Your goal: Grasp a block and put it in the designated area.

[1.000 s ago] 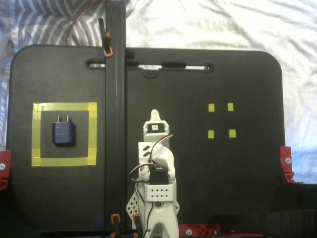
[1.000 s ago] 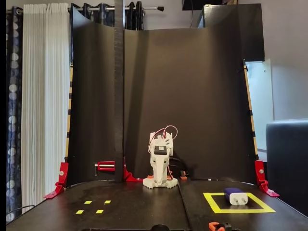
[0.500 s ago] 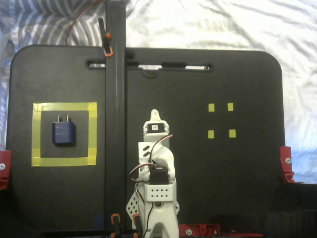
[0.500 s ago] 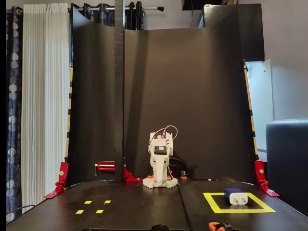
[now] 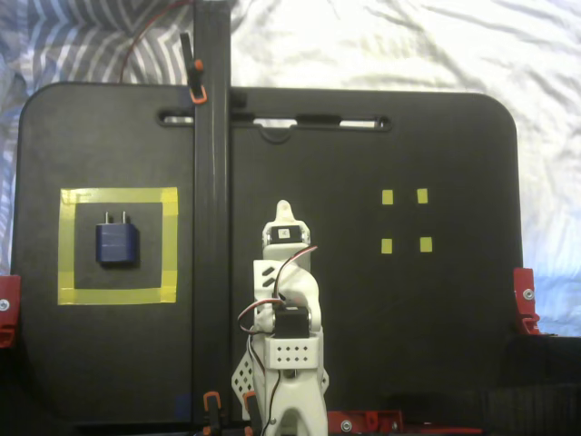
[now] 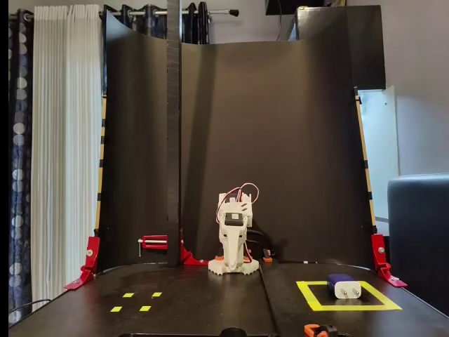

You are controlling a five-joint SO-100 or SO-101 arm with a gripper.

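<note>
Nothing has moved in the last second. The big black board (image 5: 408,318) looks the same. The yellow tape square (image 5: 118,195), far to the left of the jaws in the top-down fixed view, already has the blue block (image 5: 117,243) lying inside it. The arm's gripper (image 5: 285,211) is folded up, holding nothing; I cannot tell if its jaws are open. The job looks done.

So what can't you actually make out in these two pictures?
- Gripper: folded over the arm in both fixed views; open or shut is too small to tell.
- Block: its prongs show from above, but any markings are blurred.
- Arm base: cut off by the bottom edge in the top-down fixed view.
- Board behind the black post: hidden.
</note>
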